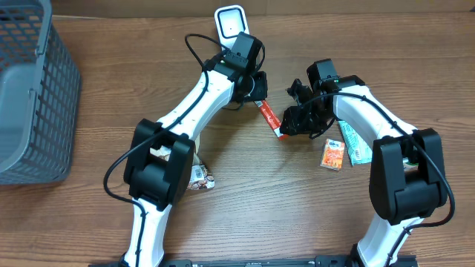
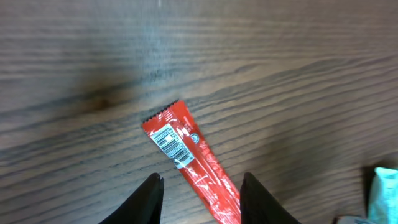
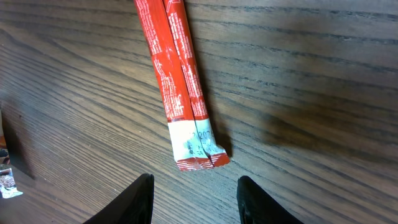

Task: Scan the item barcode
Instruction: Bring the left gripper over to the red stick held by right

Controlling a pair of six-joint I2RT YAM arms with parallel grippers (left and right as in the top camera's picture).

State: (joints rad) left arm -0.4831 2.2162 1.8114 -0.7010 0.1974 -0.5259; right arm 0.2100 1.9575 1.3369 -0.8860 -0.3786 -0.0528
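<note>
Packet [image 1: 270, 119] lies diagonally, white end toward right claw [image 3: 194, 183].

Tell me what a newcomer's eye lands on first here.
The red stick packet stands out. It lies mid-table on the wooden table between the left gripper and the right gripper, both open, with its barcode face up. Next come the big grey mesh basket at the left edge and a white rounded device at the far edge.

Overhead looks down; both close wrist views share the red packet [image 2: 193, 162].
</note>
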